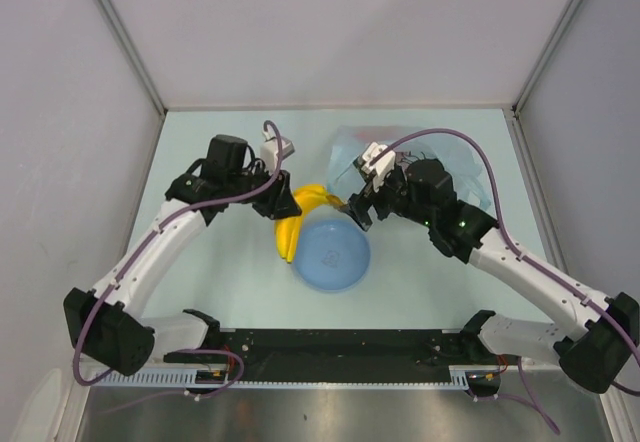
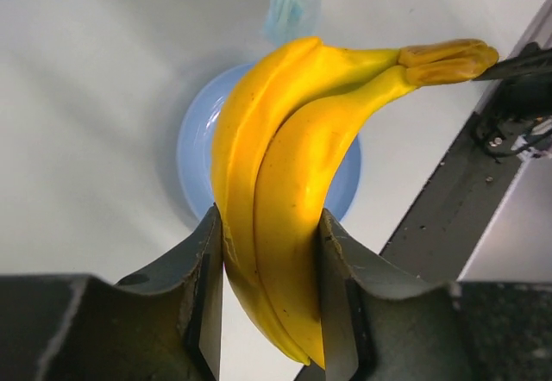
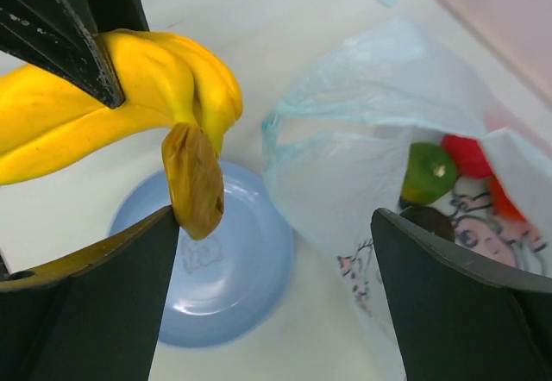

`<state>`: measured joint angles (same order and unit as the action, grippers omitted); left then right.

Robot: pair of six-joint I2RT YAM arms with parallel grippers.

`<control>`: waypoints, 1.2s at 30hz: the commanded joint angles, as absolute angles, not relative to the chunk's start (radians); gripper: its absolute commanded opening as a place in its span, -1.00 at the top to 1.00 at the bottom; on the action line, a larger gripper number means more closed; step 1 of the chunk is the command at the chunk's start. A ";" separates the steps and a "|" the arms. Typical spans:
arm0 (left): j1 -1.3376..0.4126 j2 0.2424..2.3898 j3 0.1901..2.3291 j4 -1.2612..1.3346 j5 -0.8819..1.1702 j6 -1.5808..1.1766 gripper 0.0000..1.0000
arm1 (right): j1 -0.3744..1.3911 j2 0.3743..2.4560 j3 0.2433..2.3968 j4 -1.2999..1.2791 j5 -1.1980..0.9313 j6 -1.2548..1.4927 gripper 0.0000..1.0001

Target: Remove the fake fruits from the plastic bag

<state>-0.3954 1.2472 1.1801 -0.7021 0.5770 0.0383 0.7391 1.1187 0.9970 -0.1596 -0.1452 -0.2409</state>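
Clamping the banana, left gripper sits half-closed.

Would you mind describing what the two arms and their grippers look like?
Both the left arm and right arm have white links with black joint housings and a purple cable running alongside. The left gripper and right gripper have broad matte black fingers.

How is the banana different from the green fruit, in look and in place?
The banana is yellow, long and curved; the green fruit is round. The banana is out of the bag, held by the left gripper over the blue plate; the green fruit lies inside the bag. Both look glossy.
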 commanded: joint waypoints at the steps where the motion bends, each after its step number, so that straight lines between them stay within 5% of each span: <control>1: -0.402 1.169 1.031 -0.710 0.431 0.137 1.00 | 0.623 1.103 1.020 -0.209 -0.089 -0.137 -0.85; 9: -0.477 1.206 0.937 -0.581 0.255 0.089 1.00 | 0.370 1.101 1.025 -0.115 -0.161 -0.009 -0.80; 36: -0.611 1.651 1.124 -0.451 0.265 0.075 1.00 | 0.275 1.055 0.956 -0.114 -0.192 -0.005 -0.76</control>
<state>-0.6079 1.6524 1.1255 -0.4976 0.2714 0.0391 0.2901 1.0874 0.9573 -0.1619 -0.1841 -0.0212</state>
